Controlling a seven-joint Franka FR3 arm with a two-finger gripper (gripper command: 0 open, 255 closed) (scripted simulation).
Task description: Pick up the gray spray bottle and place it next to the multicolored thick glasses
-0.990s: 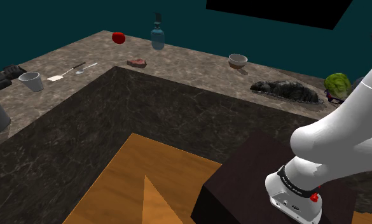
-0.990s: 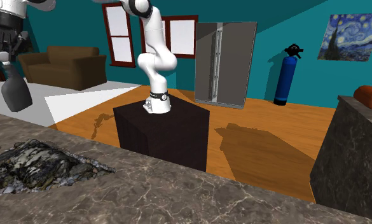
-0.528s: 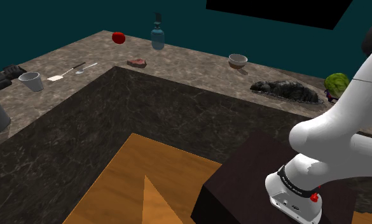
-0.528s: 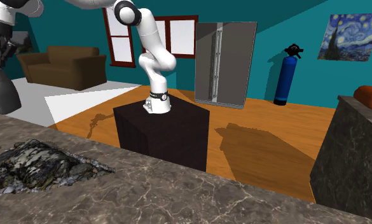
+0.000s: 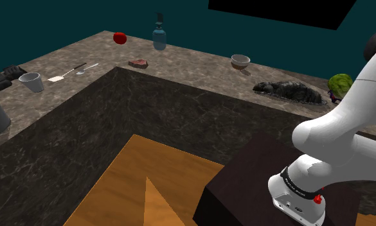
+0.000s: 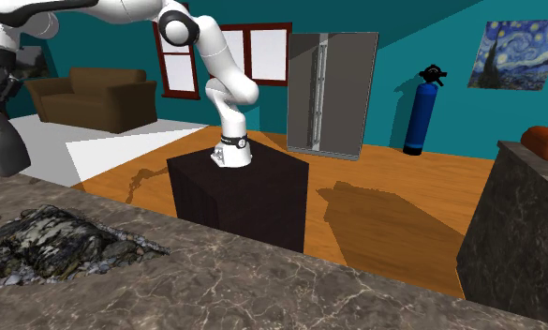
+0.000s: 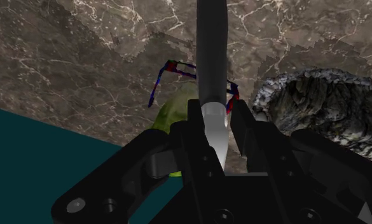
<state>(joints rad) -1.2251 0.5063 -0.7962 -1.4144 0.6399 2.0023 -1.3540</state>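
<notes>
While my black claw (image 7: pixel 216 119) clamps the dark grey spray bottle (image 7: pixel 211 51), it hangs over the red-and-blue-framed glasses (image 7: pixel 178 70) on the brown marbled bench (image 7: pixel 82 51).

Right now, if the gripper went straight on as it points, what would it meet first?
Likely the countertop at or beside the glasses, the held spray bottle touching before the gripper itself; depth is unclear.
</notes>
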